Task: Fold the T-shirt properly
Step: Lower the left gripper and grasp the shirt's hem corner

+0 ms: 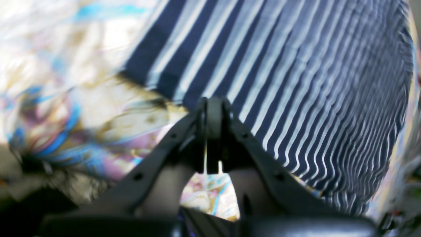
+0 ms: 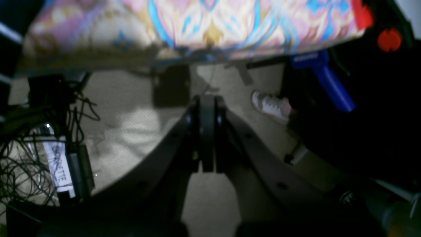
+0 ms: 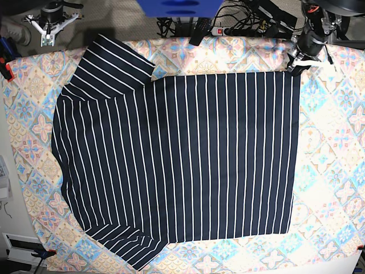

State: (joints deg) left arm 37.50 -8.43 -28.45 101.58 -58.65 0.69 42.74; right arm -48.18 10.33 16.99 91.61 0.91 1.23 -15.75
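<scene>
The T-shirt (image 3: pixel 182 154), dark navy with thin white stripes, lies spread flat on the pastel tiled cloth (image 3: pixel 336 171), sleeves at the left. My left gripper (image 3: pixel 295 63) is at the shirt's far right corner. In the left wrist view its jaws (image 1: pixel 213 105) are shut right over the shirt's edge (image 1: pixel 296 82); I see no fabric lifted between them. My right gripper (image 2: pixel 208 102) is shut and empty, off the table's far left corner (image 3: pixel 49 34), over the floor.
The pastel cloth (image 2: pixel 213 29) covers the table. A red clamp (image 3: pixel 4 68) grips its left edge. A blue box (image 3: pixel 179 7) and cables sit at the back. On the floor are a shoe (image 2: pixel 269 105), a blue-handled clamp (image 2: pixel 329 82) and tangled cables (image 2: pixel 19 158).
</scene>
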